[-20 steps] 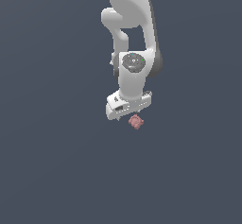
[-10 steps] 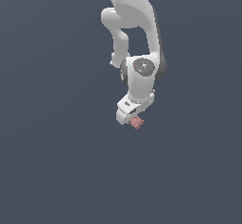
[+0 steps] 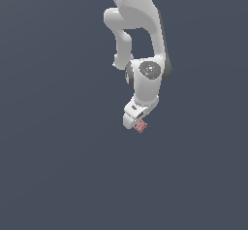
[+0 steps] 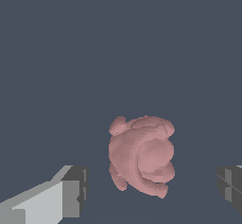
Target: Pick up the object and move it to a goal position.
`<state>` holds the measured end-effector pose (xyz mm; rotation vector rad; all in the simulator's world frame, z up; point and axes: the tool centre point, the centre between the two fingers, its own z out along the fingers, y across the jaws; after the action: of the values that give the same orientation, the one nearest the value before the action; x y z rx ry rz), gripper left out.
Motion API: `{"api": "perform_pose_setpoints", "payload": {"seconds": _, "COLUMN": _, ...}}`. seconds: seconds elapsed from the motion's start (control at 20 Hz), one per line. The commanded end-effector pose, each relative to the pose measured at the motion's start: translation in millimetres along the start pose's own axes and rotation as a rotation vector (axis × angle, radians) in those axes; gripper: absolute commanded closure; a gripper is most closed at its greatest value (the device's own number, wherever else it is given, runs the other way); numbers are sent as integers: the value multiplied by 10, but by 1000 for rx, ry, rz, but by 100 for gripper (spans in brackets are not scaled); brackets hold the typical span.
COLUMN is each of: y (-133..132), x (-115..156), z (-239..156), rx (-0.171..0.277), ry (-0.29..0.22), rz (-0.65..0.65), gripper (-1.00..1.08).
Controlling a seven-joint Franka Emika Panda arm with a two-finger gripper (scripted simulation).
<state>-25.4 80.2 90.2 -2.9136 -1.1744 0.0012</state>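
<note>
Now the white arm (image 3: pixel 138 40) hangs over the dark grey bench (image 3: pixel 53 166) with its gripper (image 3: pixel 136 123) right at the pinkish-red blob (image 4: pixel 141 156). Up close, the jaws stand released, one grey finger (image 4: pixel 75 191) on each side, neither touching the blob between them.

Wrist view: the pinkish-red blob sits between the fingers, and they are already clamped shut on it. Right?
Not quite. The pinkish-red blob does sit between the fingers, but the wrist view shows clear gaps on both sides of it: the gripper is open and not touching it.
</note>
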Motion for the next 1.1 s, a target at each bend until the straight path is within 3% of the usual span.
{"api": "perform_pose_setpoints", "payload": {"seconds": 0.0, "y": 2, "x": -1, "z": 14, "rx": 0, "ry": 0, "rz": 0, "gripper": -92}}
{"api": "perform_pose_setpoints", "payload": {"seconds": 0.75, "y": -4, "x": 0, "z": 503, "rx": 0, "ry": 1, "rz": -6, "gripper": -92}}
{"api": "perform_pose_setpoints", "payload": {"seconds": 0.8, "y": -4, "x": 0, "z": 503, "rx": 0, "ry": 1, "rz": -6, "gripper": 108}}
{"api": "perform_pose_setpoints", "payload": {"seconds": 1.05, "y": -4, "x": 0, "z": 503, "rx": 0, "ry": 1, "rz": -6, "gripper": 108}}
